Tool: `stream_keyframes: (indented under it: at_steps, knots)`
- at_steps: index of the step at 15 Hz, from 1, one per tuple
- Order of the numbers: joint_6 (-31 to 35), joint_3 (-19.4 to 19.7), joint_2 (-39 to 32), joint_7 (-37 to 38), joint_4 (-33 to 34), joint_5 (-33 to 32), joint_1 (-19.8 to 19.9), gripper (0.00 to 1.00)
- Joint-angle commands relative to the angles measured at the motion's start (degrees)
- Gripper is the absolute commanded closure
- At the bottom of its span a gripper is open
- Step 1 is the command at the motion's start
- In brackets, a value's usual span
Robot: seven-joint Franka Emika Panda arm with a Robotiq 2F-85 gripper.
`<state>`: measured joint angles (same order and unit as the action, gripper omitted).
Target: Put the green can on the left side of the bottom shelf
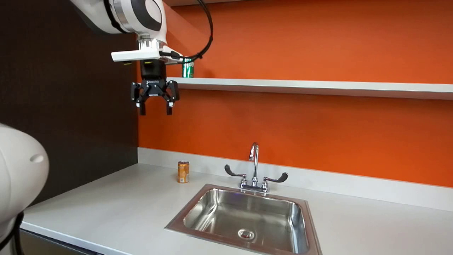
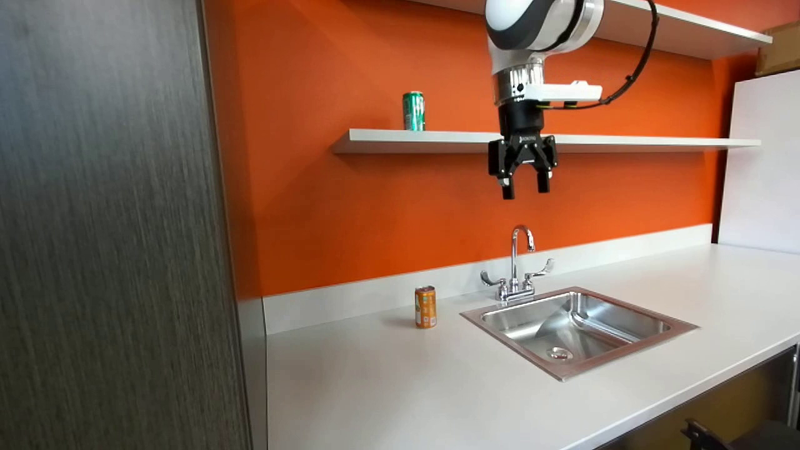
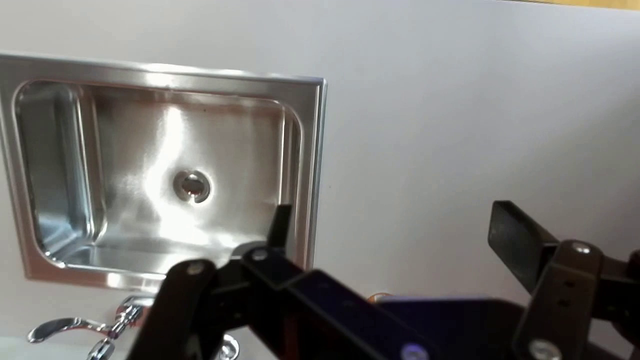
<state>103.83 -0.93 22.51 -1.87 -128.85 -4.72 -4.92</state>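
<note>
The green can [image 1: 188, 69] stands upright on the bottom shelf [image 1: 300, 84], near the shelf's left end. An exterior view shows the can [image 2: 414, 111] and the shelf [image 2: 644, 143] plainly; in the view where the arm is nearer, the arm and cable cover the can's top. My gripper [image 1: 155, 111] points down with its fingers apart and nothing between them. In an exterior view, the gripper [image 2: 525, 190] hangs to the right of the can, fingertips lower than the shelf. In the wrist view the open fingers [image 3: 392, 220] are over the countertop beside the sink. The green can is out of the wrist view.
An orange-brown can [image 1: 183, 172] stands on the white countertop [image 2: 350, 387], left of the steel sink [image 2: 578, 340]. A faucet [image 1: 254, 166] with two handles rises behind the sink. A dark panel [image 1: 70, 106] borders the left side. An upper shelf [image 2: 675, 31] runs above.
</note>
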Motion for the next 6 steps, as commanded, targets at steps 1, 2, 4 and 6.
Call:
stream_keyframes:
  at_steps: [1,2,4,6]
  knots:
    - [2.90,1.00,1.51,-2.68,-5.77,2.37,0.63,0.00]
    - [3.27,1.22,1.37,-2.97,-6.90,2.66,0.65,0.00]
    - [3.10,1.08,1.58,-1.85,-9.14,2.55,0.87,0.00]
    - [2.02,0.59,-0.03,-1.08,-7.40,1.65,0.92,0.00]
